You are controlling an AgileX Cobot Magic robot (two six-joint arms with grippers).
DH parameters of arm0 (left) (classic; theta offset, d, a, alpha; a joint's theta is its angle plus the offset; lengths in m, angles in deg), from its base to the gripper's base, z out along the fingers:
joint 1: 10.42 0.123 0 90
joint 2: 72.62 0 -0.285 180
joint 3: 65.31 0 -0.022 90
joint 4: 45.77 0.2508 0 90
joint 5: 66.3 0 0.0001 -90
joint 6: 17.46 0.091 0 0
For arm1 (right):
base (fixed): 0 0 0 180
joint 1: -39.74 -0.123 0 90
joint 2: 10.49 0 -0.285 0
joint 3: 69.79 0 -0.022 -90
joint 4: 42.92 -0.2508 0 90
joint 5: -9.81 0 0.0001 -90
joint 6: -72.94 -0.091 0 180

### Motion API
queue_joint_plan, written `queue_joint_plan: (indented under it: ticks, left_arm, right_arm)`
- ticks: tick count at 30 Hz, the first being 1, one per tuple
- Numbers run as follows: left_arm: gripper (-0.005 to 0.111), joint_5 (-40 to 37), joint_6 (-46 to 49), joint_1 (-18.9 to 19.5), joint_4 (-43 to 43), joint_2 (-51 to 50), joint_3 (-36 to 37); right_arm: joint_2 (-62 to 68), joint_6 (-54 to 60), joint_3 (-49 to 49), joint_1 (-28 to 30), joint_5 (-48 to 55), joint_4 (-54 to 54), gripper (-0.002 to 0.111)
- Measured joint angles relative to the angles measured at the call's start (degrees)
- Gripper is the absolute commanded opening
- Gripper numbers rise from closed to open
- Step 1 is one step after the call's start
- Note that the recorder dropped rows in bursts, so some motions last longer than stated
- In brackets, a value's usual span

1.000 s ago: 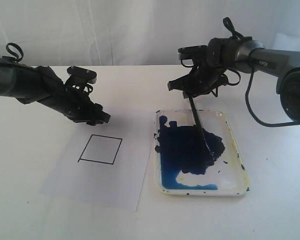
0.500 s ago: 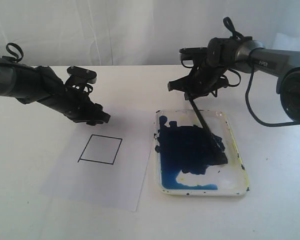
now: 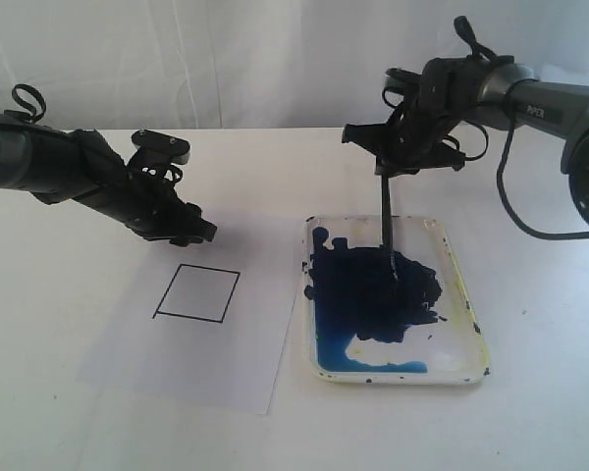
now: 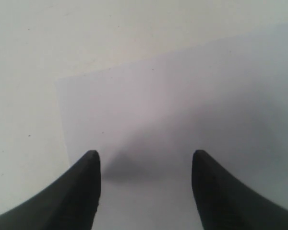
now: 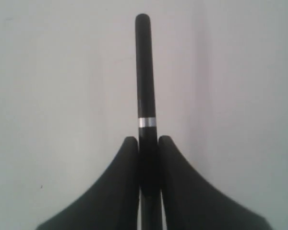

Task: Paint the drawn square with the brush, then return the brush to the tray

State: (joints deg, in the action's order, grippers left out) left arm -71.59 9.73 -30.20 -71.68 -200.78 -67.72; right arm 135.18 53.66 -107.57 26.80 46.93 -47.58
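Note:
The brush [image 3: 386, 221] hangs nearly upright from my right gripper [image 3: 386, 169], which is shut on its upper handle. Its tip reaches the dark blue blotch in the white tray [image 3: 463, 294]; I cannot tell whether it touches. In the right wrist view the fingers clamp the black brush [image 5: 144, 72] just below its white band, right gripper [image 5: 148, 140]. The drawn square [image 3: 197, 292] is blank inside, on the paper sheet [image 3: 191, 363]. My left gripper [image 3: 202, 235] hovers open just behind the square, over the paper's far edge. In the left wrist view the left gripper [image 4: 145, 155] holds nothing.
The paper sheet [image 4: 192, 96] lies left of the tray on the white table [image 3: 59, 392]. Blue paint specks and yellowish stains mark the tray's near rim [image 3: 402, 376]. A white curtain backs the table.
My right gripper has risen and shifted right with the brush. The brush swung from slanted to nearly upright, its tip drawn back toward the blotch's middle. The left arm has not moved.

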Motion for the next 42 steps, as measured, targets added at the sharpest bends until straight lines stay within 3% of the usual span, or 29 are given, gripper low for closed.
queue_joint_plan:
  ticks: [11,20,28,42]
  left_arm:
    - [0.06,0.0,0.0,0.0,0.0,0.0,0.0]
    - [0.06,0.0,0.0,0.0,0.0,0.0,0.0]
    - [0.06,0.11,0.0,0.0,0.0,0.0,0.0]
    - [0.06,0.11,0.0,0.0,0.0,0.0,0.0]
  right_arm:
    - [-0.12,-20.37,0.0,0.66,2.12,8.73,0.0]
    - [-0.12,-21.62,0.0,0.66,3.34,14.27,0.001]
    - [-0.12,-22.71,0.0,0.66,4.19,14.66,0.013]
    - [-0.12,-23.04,0.0,0.66,5.46,14.45,0.013]
